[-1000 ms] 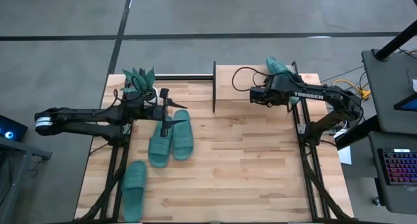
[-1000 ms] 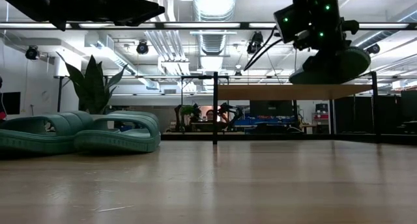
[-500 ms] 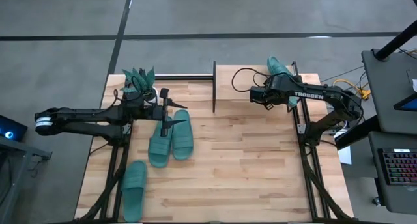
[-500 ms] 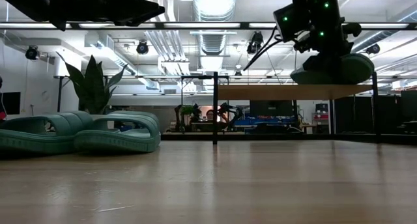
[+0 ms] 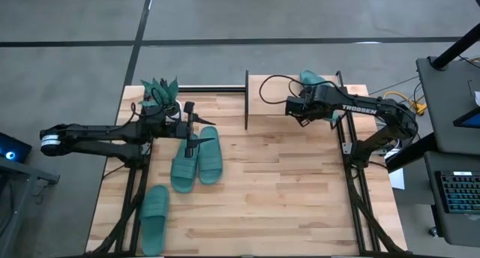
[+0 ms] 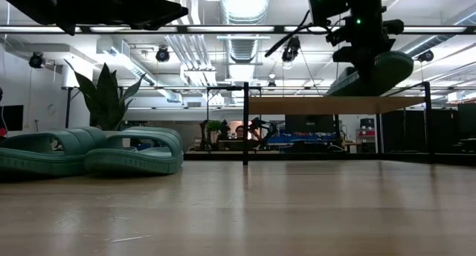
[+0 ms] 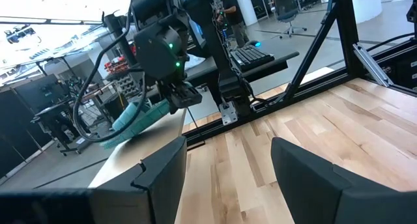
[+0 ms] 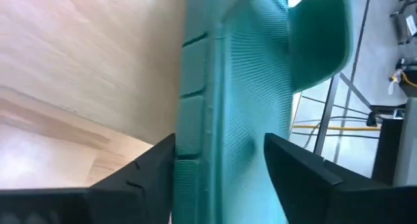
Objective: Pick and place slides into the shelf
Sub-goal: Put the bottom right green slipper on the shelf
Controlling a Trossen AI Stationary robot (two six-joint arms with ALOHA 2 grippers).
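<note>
One teal slide (image 6: 372, 74) sits tilted over the right part of the shelf's light-wood top board (image 6: 297, 105), with my right gripper (image 6: 357, 51) on it from above. Two more slides (image 5: 196, 162) lie side by side on the table's left half. Another slide (image 5: 154, 217) lies near the front left corner. My left gripper (image 5: 199, 133) hovers level above the pair, open, with nothing between its fingers. My right gripper has the slide between its two fingers (image 8: 153, 162), and the slide's ribbed long side (image 8: 195, 113) fills the gap. The fingers slant down from above. The slide is tilted: its lower end (image 6: 335, 90) rests on the shelf's board and its other end (image 6: 401, 62) is raised.
A spiky green plant (image 5: 159, 91) stands at the far left corner, next to my left arm. The shelf's black frame post (image 5: 246, 100) stands near the middle of the far edge. Bare tabletop (image 5: 285, 190) spreads over the middle and right.
My right gripper has risen a little and tipped over the shelf. The slide, which lay nearly flat on the top board, is now tilted: its right end has lifted while its left end stays on the board. Its far end has swung toward the table's left.
</note>
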